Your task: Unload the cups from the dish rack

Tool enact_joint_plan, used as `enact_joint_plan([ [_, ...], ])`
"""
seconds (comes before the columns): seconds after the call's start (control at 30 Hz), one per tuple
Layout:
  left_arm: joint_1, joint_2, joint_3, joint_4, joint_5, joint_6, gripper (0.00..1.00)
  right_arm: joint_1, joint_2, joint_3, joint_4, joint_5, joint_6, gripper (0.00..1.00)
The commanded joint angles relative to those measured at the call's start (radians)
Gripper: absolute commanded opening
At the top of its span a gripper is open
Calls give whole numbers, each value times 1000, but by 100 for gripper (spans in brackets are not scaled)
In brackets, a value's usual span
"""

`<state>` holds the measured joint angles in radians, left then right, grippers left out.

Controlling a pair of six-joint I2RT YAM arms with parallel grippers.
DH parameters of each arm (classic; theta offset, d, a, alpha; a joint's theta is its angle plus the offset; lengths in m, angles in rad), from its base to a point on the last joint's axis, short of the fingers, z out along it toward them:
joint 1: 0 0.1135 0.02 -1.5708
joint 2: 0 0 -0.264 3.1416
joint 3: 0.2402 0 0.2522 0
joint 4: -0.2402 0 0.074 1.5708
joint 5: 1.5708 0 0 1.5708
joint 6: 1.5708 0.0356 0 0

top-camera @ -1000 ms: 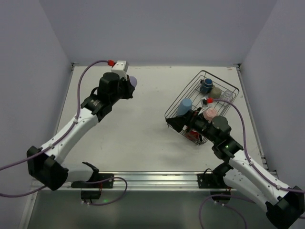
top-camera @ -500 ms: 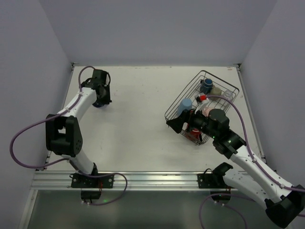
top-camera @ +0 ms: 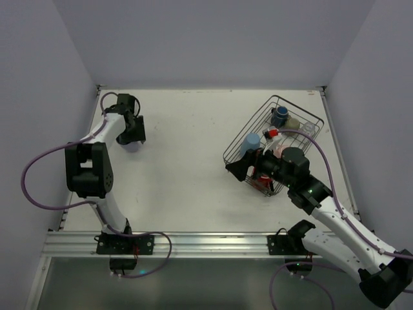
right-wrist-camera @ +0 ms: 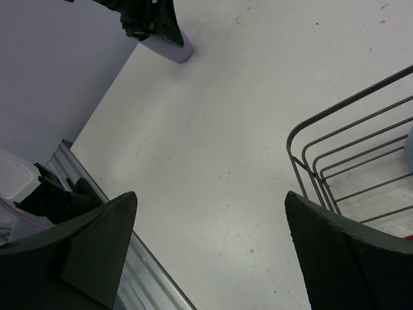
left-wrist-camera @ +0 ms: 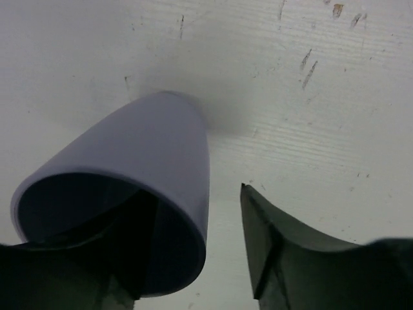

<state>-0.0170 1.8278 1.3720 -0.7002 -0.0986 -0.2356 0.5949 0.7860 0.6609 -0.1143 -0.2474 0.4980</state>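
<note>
Cups: 1 is out on the worktop, and at least 5 are counted in the dish rack.

Far left: a pale lilac cup is seen with its base on the worktop, well apart from the dish rack. The left claw is set astride its rim, 1 finger inside the mouth and 1 outside. A gap is visible between the outer finger and the cup wall, so the jaws are judged apart, not clamped. That straddle suits a rim pinch used for set-down. The cup is plain, matte, handleless and tapered toward the base. Whether it stands fully upright cannot be told.

Right: the right claw is held wide apart with nothing between its fingers. It is poised at the rack's near-left corner, probably lined up for a pick.

The rack is thin black wire with open grid sides. Inside, a light blue cup is noted near-left. A red cup lies low and is partly hidden. A pink cup is mostly covered by the right arm. A dark blue cup and an olive-grey cup are at the far end.
</note>
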Motion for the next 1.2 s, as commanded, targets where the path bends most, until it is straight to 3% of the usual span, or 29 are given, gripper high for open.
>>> enact_joint_plan([
  [0.0,6,-18,33,-30,-2,18,65,2,12,6,-7,31,-26,99],
  [0.03,6,-45,29,-25,-9,16,73,0,15,6,-4,33,-27,99],
  [0.27,6,-189,-2,27,0,-8,97,2,33,26,-24,66,-29,99],
  [0.33,6,-235,1,36,8,-16,100,2,42,39,-28,82,-27,99],
  [0.53,-3,-398,-28,131,91,-45,100,0,84,92,-76,143,-26,99],
  [0.63,-92,-544,-102,209,204,-42,100,2,125,118,-97,189,-26,95],
  [0.77,-323,-691,-261,347,272,-44,100,0,208,173,-136,316,-41,83],
  [0.87,-369,-775,-377,412,361,-50,100,-6,288,227,-166,446,-62,77],
  [0.97,-377,-857,-473,459,424,-38,100,-27,369,279,-199,577,-90,77],
  [1.03,-377,-913,-507,491,476,-25,100,-36,436,319,-212,678,-114,84],
  [1.17,-377,-981,-609,565,516,-15,100,-96,551,393,-232,709,-142,93],
])
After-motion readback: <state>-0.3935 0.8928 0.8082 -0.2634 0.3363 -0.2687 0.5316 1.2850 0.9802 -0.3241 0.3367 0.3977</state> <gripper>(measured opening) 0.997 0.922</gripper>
